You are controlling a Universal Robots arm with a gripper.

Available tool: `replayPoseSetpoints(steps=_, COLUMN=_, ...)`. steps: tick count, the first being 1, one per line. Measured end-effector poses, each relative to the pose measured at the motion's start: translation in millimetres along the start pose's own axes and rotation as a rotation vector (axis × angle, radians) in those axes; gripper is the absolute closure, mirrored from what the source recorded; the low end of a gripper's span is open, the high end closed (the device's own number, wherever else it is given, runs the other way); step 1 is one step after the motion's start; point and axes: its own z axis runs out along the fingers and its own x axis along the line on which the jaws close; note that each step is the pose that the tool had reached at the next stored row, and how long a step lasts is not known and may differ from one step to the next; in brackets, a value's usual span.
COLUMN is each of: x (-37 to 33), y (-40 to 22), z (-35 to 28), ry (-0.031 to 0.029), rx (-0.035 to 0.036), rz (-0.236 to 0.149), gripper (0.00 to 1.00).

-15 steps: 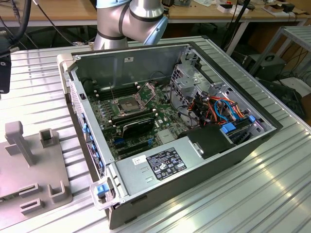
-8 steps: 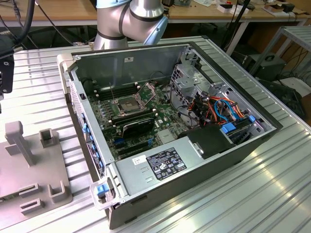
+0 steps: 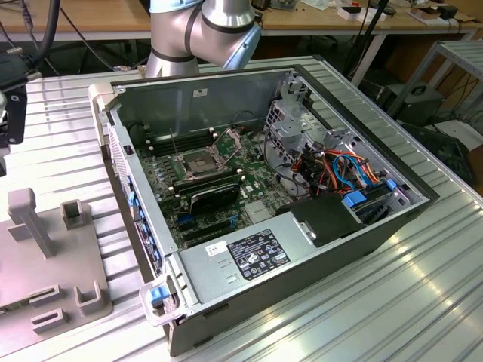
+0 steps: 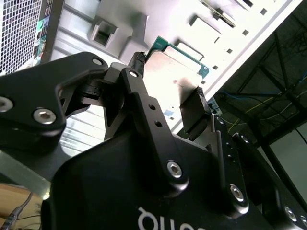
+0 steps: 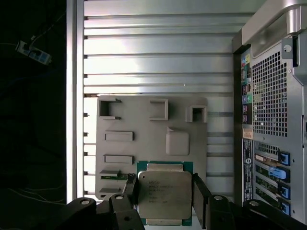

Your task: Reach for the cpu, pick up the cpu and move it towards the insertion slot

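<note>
The cpu [image 5: 164, 194] is a small square chip with a dull silver face and a green edge. My gripper [image 5: 164, 191] is shut on it, with one black finger [image 5: 131, 190] against each of two opposite sides. The chip hangs above the grey fixture plate [image 5: 144, 124]. In the second wrist view the cpu [image 4: 175, 72] sits between the same fingers of the gripper [image 4: 169, 76]. The insertion slot [image 3: 198, 162] lies on the motherboard inside the open computer case, its hinged metal frame [image 3: 230, 139] raised.
The open computer case [image 3: 302, 249] stands on a ribbed aluminium table, its perforated rear panel [image 5: 273, 96] beside the fixture plate. That grey plate [image 3: 45, 264] carries several notched blocks at the exterior view's left. A black expansion card [image 3: 213, 194] sits close to the socket.
</note>
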Motion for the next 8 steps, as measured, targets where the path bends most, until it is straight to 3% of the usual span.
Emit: replayPoseSetpoints(steps=8, x=-4.2, y=0.0, z=-0.2, ry=-0.0001, rx=-0.0001, rz=0.000, gripper=0.45)
